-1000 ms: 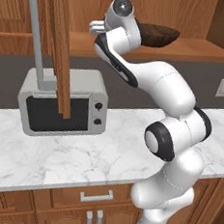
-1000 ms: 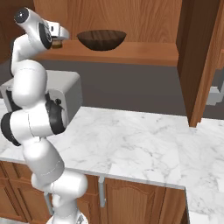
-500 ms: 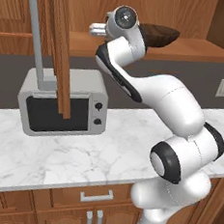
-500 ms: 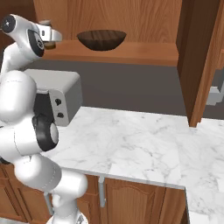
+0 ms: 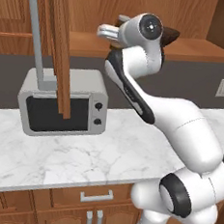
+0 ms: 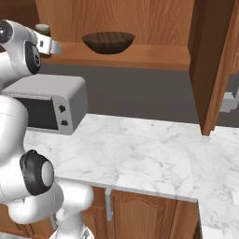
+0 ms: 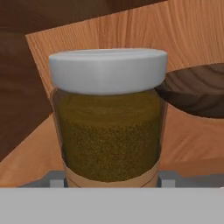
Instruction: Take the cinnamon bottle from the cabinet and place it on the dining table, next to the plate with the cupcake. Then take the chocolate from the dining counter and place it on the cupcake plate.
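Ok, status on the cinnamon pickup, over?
Pincer up at cabinet shelf, closed around cinnamon bottle. Bottle upright. Dark wooden bowl on the shelf close beside it; mind it when withdrawing.

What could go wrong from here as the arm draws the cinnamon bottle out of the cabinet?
1. The dark wooden bowl sits close beside the cinnamon bottle on the shelf; a sideways swing could knock it.
2. The gripper appears closed around the middle of the bottle, but the bottle may still tip if pulled out fast.
3. The open cabinet door hangs over the microwave; the arm could clip it while lowering.
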